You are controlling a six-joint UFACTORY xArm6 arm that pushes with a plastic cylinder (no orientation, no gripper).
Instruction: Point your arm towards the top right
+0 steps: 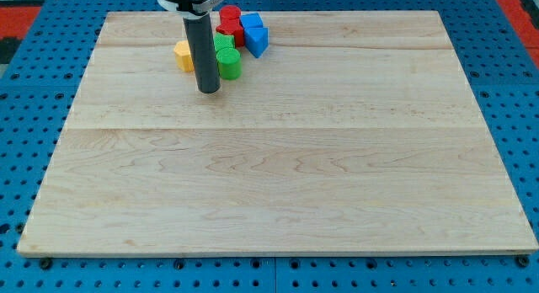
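Note:
My tip (209,90) rests on the wooden board (278,158) in its upper left part. It stands just below a cluster of blocks. A green cylinder (229,64) lies right beside the rod, to its right. A second green block (223,44) sits behind that one. A yellow block (184,55) shows to the rod's left, partly hidden by it. Two red blocks (230,22) lie at the top of the cluster, one a cylinder. Two blue blocks (254,34) lie at the cluster's right side.
The board lies on a blue perforated table (25,158). Red areas show at the view's top corners (25,15).

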